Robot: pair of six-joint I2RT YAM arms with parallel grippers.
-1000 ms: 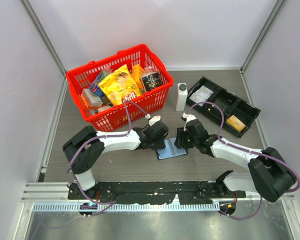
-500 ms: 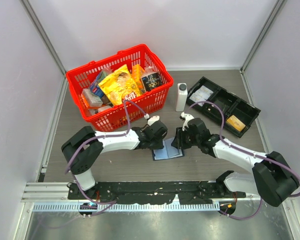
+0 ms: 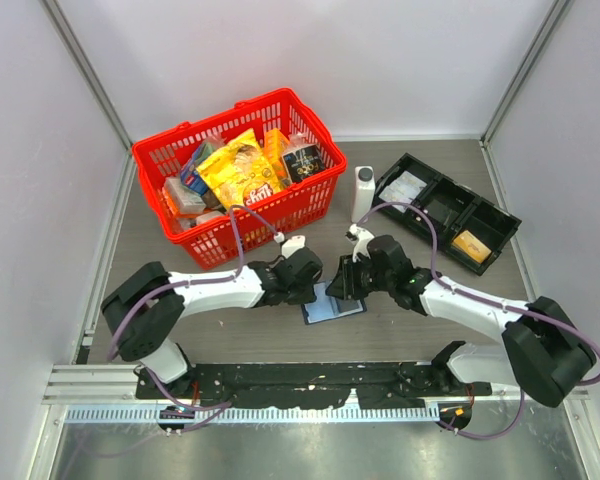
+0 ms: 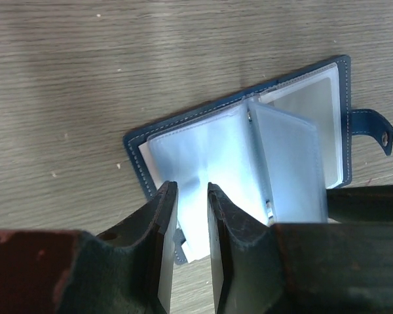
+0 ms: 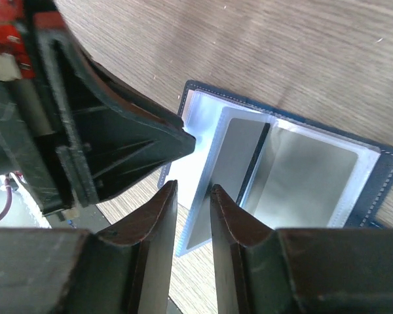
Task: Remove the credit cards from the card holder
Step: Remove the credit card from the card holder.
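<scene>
Though narrow-gapped — tools (image 4: 190,188) (image 5: 193,187) on card holder (image 4: 209,144)

Both arms reach fwd & bend inward, L gripper (image 3: 317,290) pointing to 3 o'clock, R gripper (image 3: 341,287) to 9-10, tips nearly meeting mid-table, each w/ jaws a narrow gap apart.

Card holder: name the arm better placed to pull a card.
Right, probably: the right claw straddles the raised sleeve's edge on the card holder; the left claw sits over the flat sleeve.
</scene>
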